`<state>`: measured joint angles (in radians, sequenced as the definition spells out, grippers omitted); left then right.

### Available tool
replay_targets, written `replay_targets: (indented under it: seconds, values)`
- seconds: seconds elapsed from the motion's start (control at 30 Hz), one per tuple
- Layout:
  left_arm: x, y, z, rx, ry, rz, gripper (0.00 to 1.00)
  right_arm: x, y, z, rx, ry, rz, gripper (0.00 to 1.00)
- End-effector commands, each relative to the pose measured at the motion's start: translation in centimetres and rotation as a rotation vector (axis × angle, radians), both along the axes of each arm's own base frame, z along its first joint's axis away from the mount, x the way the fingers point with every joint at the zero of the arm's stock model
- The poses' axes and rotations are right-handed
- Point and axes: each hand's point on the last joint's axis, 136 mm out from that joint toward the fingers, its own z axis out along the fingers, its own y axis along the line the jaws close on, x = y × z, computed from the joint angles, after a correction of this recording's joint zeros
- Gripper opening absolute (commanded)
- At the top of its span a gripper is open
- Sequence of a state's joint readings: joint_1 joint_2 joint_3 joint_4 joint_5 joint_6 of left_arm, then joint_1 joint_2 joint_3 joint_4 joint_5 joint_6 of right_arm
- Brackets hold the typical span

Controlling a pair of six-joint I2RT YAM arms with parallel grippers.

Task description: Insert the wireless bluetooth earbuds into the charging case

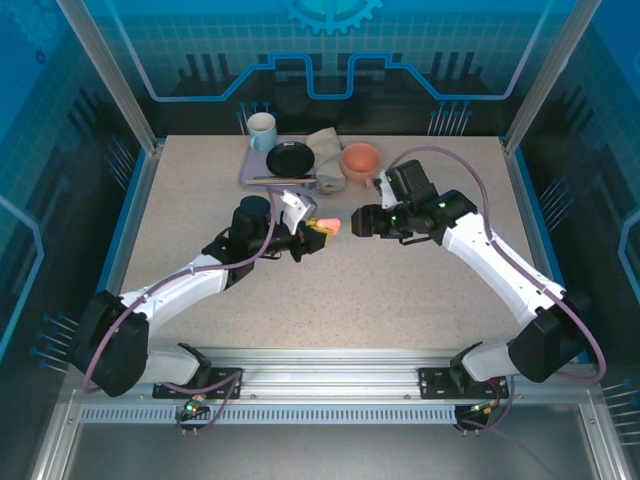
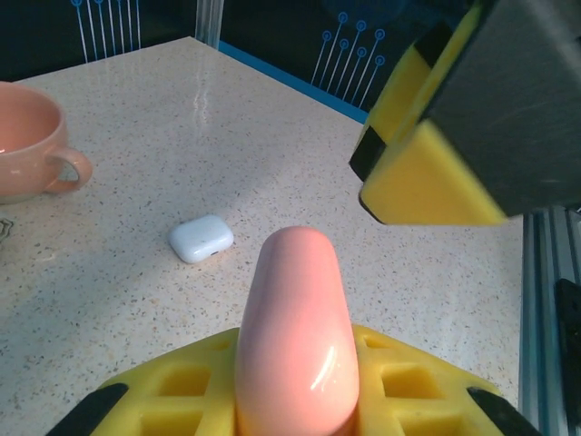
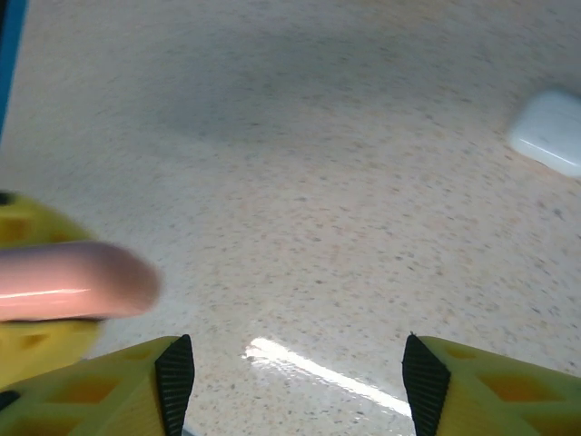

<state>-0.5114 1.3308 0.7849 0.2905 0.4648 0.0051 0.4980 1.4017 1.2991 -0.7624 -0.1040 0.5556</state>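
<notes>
On a speckled tabletop point(image 1: 350, 290), a salmon-pink charging case point(image 2: 295, 327) is clamped in the closed left gripper point(image 1: 318, 236) and presented to the spread-jawed right gripper point(image 3: 297, 372) just ahead, seemingly to be steadied for opening, with a white case point(image 2: 201, 238) left lying beyond.

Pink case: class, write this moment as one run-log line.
left tool: shut on pink case | right tool: open, facing it | white case: on table
</notes>
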Motion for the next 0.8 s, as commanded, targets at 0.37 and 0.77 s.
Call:
replay_targets:
  seconds: [0.37, 0.77]
  values:
    - [1.5, -2.1, -3.2, -0.03, 0.238, -0.029, 0.0, 0.8, -3.6, -4.6, -0.034, 0.072, -0.193, 0.65]
    - [3.2, -4.9, -14.3, 0.048, 0.808, -0.008, 0.0, 0.3, -5.0, -5.8, -0.041, 0.088, -0.272, 0.65]
